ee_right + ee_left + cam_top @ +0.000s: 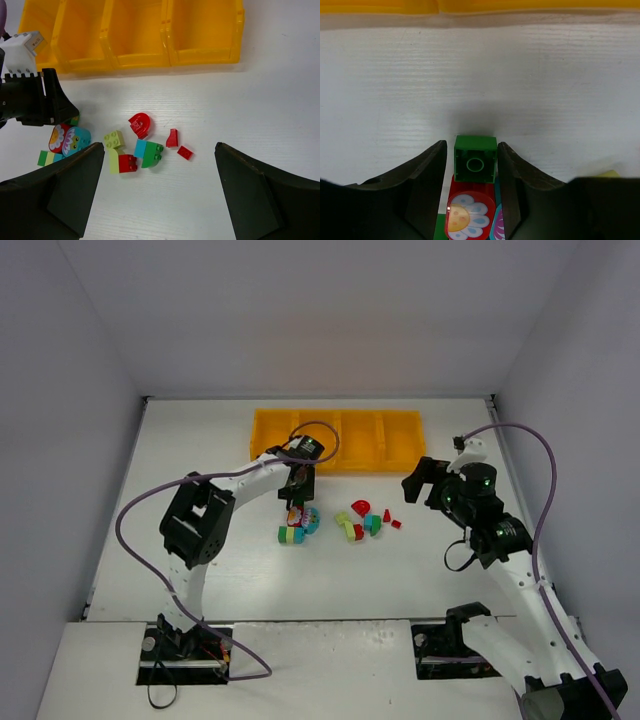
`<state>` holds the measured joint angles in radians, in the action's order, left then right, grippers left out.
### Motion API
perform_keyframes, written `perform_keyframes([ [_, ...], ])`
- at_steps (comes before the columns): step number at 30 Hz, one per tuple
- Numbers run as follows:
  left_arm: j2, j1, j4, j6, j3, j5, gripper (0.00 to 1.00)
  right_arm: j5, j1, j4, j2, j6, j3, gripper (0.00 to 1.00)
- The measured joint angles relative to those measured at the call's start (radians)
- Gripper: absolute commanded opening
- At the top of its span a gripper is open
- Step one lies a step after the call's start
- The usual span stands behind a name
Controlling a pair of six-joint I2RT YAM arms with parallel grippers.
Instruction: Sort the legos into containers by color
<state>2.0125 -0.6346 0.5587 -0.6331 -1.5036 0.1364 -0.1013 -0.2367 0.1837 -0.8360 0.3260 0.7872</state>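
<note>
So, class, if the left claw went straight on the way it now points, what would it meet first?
The dark green brick, sitting between the fingers of the left claw. Beyond lies bare table, then the wall of the yellow tray; depth is hard to judge.

White table: long yellow four-compartment tray close to far edge; loose red, green, lime and teal legos clustered near centre.

One camera looks down on the whole table from above; both wrist cameras (left far closer) face the yellow tray.
</note>
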Motion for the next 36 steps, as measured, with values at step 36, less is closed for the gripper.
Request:
perform_keyframes([
  [36, -0.053, 0.280, -0.104, 0.311, -0.296, 0.043, 0.00, 0.013, 0.000, 0.000, 0.056, -0.004, -0.011, 0.90],
])
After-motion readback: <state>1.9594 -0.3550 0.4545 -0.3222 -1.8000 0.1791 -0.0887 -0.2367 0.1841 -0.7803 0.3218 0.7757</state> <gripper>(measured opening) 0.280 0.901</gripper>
